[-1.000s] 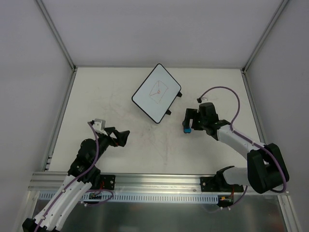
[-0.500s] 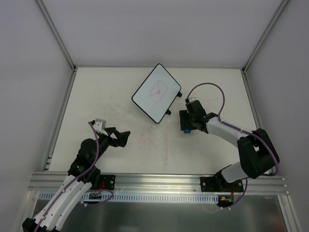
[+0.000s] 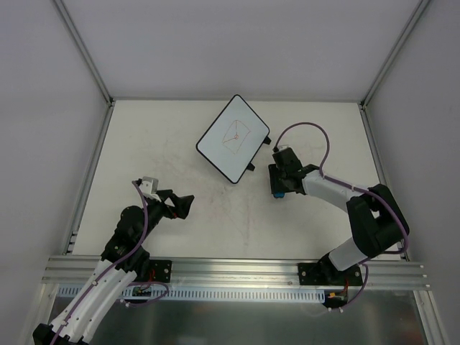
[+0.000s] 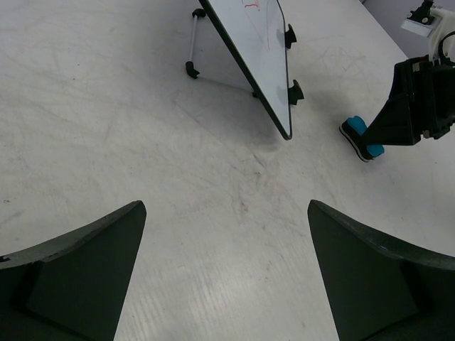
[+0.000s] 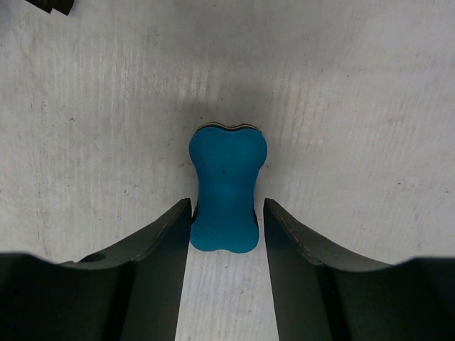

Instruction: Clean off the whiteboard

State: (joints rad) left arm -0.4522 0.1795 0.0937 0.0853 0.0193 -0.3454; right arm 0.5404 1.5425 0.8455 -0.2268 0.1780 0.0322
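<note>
White scuffed tabletop (image 3: 144,144), left gripper (image 3: 185,205) hovering near-left with jaws wide, flat white black-rimmed whiteboard (image 3: 233,138) with red scribbles propped tilted mid-table, right gripper (image 5: 227,206) just beside it, jaws narrow around the small blue bone-shaped eraser (image 5: 226,177), actual grip impossible to tell

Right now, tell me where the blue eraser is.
Top view: the blue bone-shaped eraser lies right of centre, between the fingers of the right gripper, just lower right of the whiteboard.
</note>
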